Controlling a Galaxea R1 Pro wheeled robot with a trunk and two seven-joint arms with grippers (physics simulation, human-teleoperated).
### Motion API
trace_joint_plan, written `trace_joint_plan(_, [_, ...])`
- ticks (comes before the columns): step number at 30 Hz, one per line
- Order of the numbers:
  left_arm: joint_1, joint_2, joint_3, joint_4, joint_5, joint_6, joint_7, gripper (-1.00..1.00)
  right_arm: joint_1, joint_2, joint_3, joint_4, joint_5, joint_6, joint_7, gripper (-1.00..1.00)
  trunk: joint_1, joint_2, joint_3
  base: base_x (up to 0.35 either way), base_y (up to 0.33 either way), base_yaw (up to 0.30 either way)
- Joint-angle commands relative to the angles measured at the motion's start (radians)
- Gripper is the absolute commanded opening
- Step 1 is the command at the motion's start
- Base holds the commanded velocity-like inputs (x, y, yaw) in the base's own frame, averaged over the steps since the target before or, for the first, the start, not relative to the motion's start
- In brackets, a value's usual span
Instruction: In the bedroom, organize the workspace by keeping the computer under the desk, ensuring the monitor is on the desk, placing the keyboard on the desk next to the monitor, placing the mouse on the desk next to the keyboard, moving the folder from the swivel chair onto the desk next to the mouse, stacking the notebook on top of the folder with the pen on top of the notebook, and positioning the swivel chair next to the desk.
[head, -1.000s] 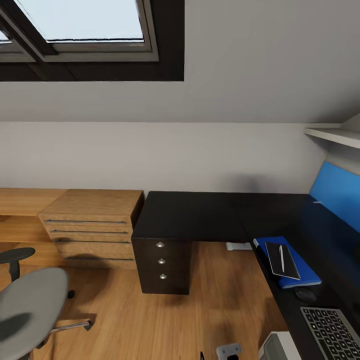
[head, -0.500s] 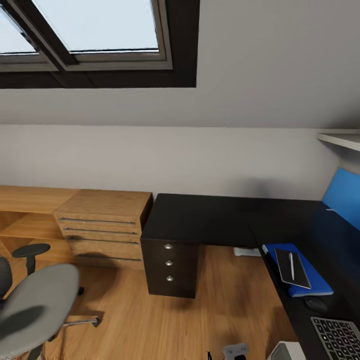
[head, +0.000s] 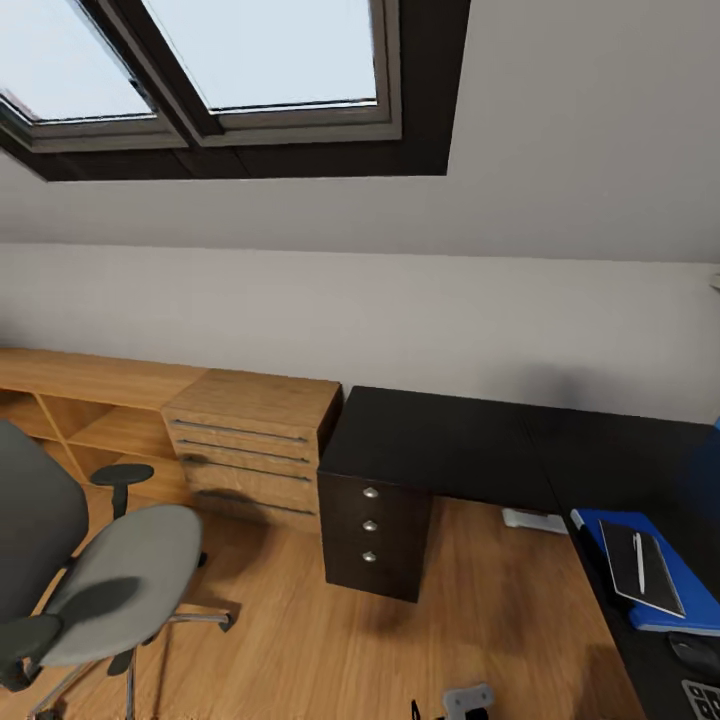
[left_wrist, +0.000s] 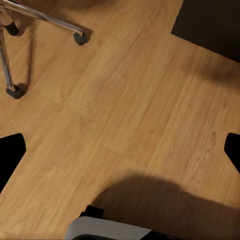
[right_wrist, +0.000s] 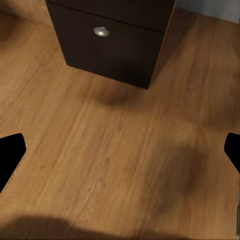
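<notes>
The desk (head: 450, 440) runs along the far wall and turns down the right side of the head view, its black top bare at the corner, and its black three-drawer pedestal (head: 375, 530) stands on the wooden floor (head: 480, 620) at the near left end. A light wooden cabinet (head: 250, 445) with long handles sits just beside the pedestal, joined to low open shelving (head: 70, 410) that carries on to the left. Above it all a dark-framed skylight (head: 230, 90) is set in the sloping ceiling. The chair (head: 90, 580) stands at the lower left, well apart from the desk, grey seat turned toward the room, one black armrest up behind it and the chrome legs spread on the floor (two of those legs, with their black casters, also show in the left wrist view (left_wrist: 45, 22)). On the right arm of the desk lies the folder (head: 690, 590), bright blue, with the notebook (head: 640, 565) flat on top of it and the pen (head: 640, 562) lying along the notebook. Just this side of the folder, at the frame's lower right, a small dark mouse (head: 697, 655) rests on the desk. The left gripper (left_wrist: 120, 150) hangs over bare floor with its dark fingertips spread wide and nothing between them; the right gripper (right_wrist: 120, 155) is likewise spread wide and empty, over the floor in front of the pedestal's bottom drawer (right_wrist: 107, 42).
</notes>
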Motion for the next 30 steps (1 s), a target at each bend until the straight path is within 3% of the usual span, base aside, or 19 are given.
trace_joint_plan(1, [-0.001,0.000,0.008,0.000,-0.010,-0.001,0.001,1.00,-0.001,0.000,0.008,0.000,-0.003,-0.005,-0.007,1.00,0.001,-0.002,-0.002,0.000,0.000,0.278])
trace_joint_plan(20, [-0.001,0.004,0.005,0.000,-0.010,0.003,0.001,1.00,-0.001,-0.002,0.006,-0.004,-0.004,-0.055,-0.010,1.00,0.001,-0.002,-0.002,0.000,0.000,0.258])
trace_joint_plan(30, [-0.001,0.041,0.011,0.000,-0.005,0.001,0.001,1.00,-0.001,0.000,0.008,-0.003,-0.005,-0.055,-0.008,1.00,0.001,-0.002,-0.002,0.000,0.000,0.060])
